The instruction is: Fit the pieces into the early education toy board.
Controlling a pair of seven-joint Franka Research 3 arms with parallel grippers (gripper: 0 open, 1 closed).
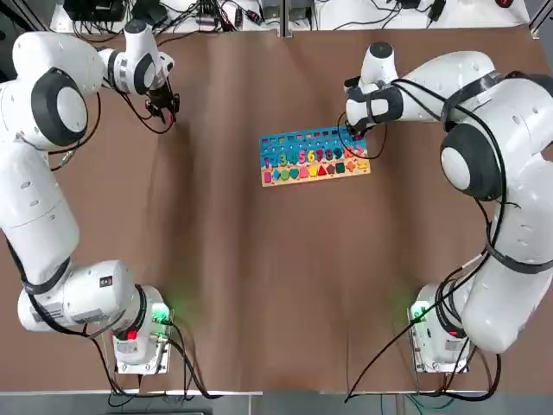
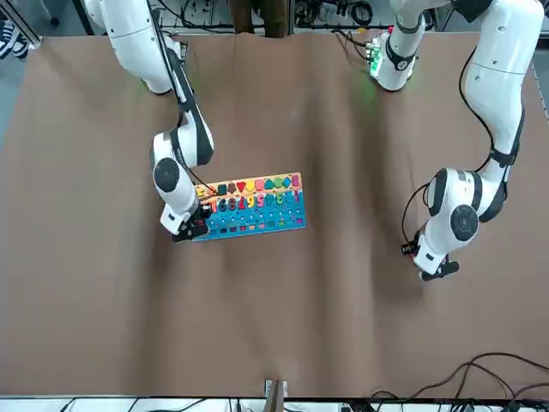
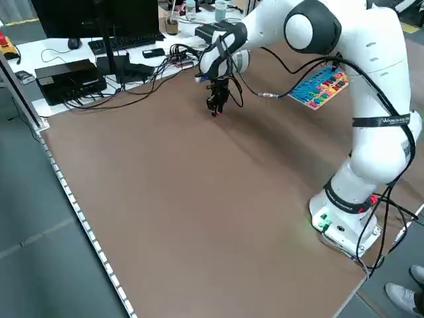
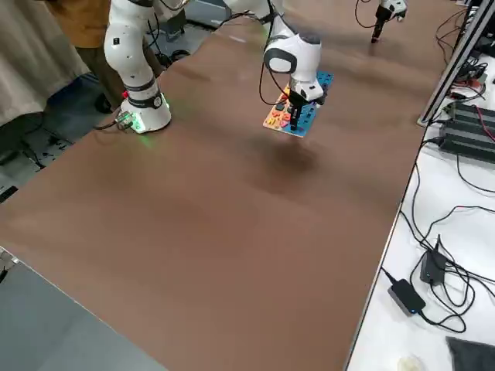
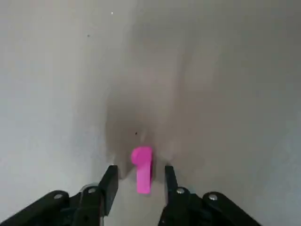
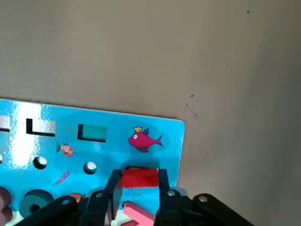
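Board: the early education toy board [image 1: 314, 156] is lying flat on the brown table [image 1: 259, 285], a little toward one o'clock from the table's centre in the top view, its blue part facing the far edge and its tan strip facing the arms' bases.
Board contents: rows of colourful numerals and shapes are sitting in it; near its right end the right wrist view is showing a crowned pink fish print [image 6: 145, 139] and a few open slots.
Right gripper: the right gripper [image 1: 352, 143] is standing over the board's right end, at about three o'clock of the board in the top view, fingers pointing down.
Right grip: its fingers are pinching a red piece [image 6: 140, 178] right at the board's blue surface; whether the piece is seated in a slot cannot be told.
Nearby piece: a pink piece [image 6: 138, 214] is lying on the board just beside those fingers.
Left gripper: the left gripper [image 1: 163, 107] is hanging over bare table at about ten o'clock of the board, well apart from it.
Left grip: its fingers [image 5: 109, 184] are open around a magenta piece [image 5: 142, 168], not gripping it, roughly half spread.
Magenta piece: it is resting on the table between the fingertips.
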